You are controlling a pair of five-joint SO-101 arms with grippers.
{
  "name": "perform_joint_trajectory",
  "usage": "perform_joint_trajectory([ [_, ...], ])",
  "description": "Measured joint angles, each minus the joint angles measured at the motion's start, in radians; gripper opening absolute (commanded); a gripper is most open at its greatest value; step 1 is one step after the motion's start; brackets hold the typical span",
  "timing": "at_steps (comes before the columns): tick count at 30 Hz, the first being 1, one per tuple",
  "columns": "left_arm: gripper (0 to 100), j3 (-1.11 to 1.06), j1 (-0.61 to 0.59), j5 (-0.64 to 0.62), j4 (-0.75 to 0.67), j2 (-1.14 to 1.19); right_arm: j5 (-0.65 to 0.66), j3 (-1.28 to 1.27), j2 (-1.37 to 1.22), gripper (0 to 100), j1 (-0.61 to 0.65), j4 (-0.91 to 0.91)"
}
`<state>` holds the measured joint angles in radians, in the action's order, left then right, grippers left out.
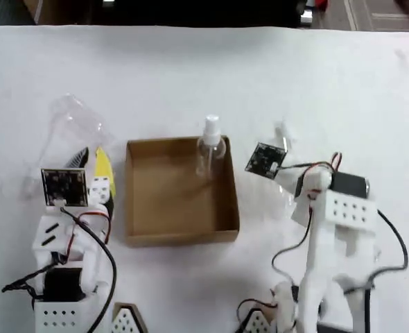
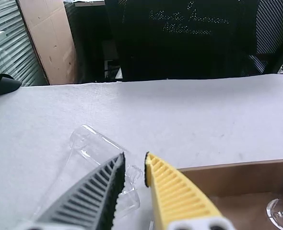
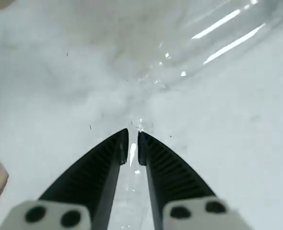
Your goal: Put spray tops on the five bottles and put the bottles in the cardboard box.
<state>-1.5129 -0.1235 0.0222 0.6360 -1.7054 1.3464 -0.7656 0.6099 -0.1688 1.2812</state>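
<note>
**One capped bottle in the box, grippers either side of it**

Left gripper (image 2: pixel 135 164): open, with nothing held between the jaws. A clear bottle (image 2: pixel 91 148) lies on its side on the white table (image 1: pixel 329 76). It sits right at my tip, on the grey side, and runs away ahead of me.

The cardboard box (image 1: pixel 184 238) sits just to the right of my left gripper, between my two grippers, open side up. One capped bottle (image 1: pixel 211 154) lies tilted inside it, in the far corner on the right gripper's side. Its white spray top (image 1: pixel 212 127) is on.

Right gripper (image 3: pixel 133 133): clenched almost shut, with only a thin slit between the black jaws. A pale glint shows in the slit and I can't tell what it is. My tips are down close to the table. A second clear bottle (image 3: pixel 218 43) lies just ahead of my tips, too blurred for more detail.
</note>
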Motion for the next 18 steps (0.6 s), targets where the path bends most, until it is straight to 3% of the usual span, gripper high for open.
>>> perform_joint_trajectory([
  [4, 7, 0.000, 0.000, 0.000, 0.000, 0.000, -0.026, -0.035, 0.100, 31.7, 0.002, 0.037],
  [12, 7, 0.000, 0.000, 0.000, 0.000, 0.000, -0.052, -0.198, 0.083, 30.7, -0.002, -0.087],
  [18, 7, 0.000, 0.000, 0.000, 0.000, 0.000, -0.052, -0.187, -0.066, 30.6, -0.086, -0.157],
])
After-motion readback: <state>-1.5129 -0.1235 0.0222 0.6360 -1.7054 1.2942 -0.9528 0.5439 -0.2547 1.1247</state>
